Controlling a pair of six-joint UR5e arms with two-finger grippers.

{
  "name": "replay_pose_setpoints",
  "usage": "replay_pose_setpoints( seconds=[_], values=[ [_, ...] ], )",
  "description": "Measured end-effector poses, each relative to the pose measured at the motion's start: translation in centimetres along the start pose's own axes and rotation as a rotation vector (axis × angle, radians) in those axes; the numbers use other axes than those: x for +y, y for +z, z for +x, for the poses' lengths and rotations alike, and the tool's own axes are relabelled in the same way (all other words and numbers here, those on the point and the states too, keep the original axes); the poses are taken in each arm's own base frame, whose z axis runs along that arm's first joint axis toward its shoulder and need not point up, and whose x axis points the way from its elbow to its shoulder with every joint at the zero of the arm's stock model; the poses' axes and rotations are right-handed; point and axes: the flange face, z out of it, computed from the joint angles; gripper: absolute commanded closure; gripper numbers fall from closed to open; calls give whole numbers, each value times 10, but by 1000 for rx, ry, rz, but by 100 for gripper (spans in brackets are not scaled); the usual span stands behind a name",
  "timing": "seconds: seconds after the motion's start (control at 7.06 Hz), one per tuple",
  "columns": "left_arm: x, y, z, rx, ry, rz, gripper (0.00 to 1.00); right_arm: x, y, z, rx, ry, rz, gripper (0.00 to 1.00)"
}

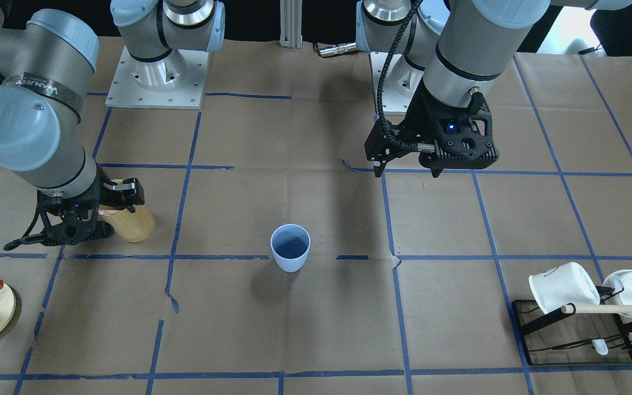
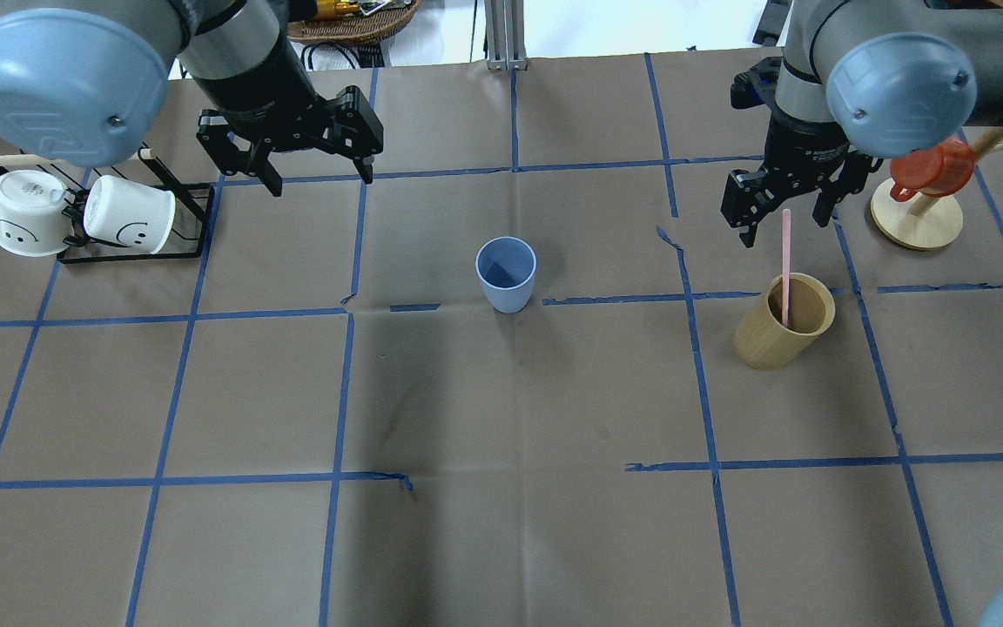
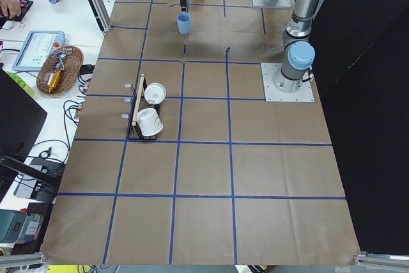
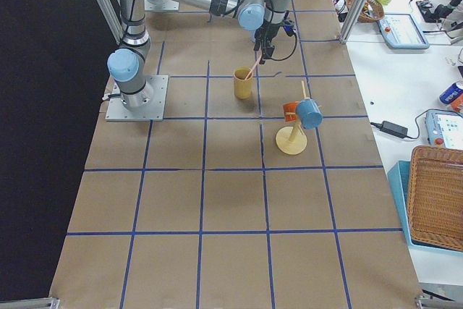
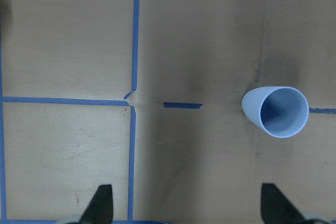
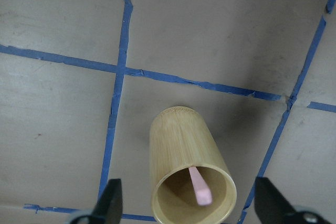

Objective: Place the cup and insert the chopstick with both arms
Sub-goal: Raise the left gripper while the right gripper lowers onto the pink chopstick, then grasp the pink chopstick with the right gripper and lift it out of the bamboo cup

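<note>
Standing near-upright, pink chopstick [image 2: 785,261] rests inside bamboo holder [image 2: 758,338].

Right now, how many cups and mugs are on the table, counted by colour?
Blue: 2, blue cup and blue mug.
White: 2, outer white mug, inner white mug.
Orange: 1, orange mug.
Bamboo: 1, bamboo cup.
Total: 6
</note>
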Motion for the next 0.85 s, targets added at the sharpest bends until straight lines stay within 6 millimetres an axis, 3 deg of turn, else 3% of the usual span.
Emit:
replay_pose_setpoints(
  seconds=[0.42,0.57,0.85],
  values=[
    [2,-3,-8,-2,3,1,0,-5,2,1,0,2,2,91],
    [-1,3,-8,-3,-1,-5,0,-6,1,1,0,2,3,96],
    [-6,11,-9,-3,-11,-13,0,-5,-3,3,4,-1,11,97]
  ],
)
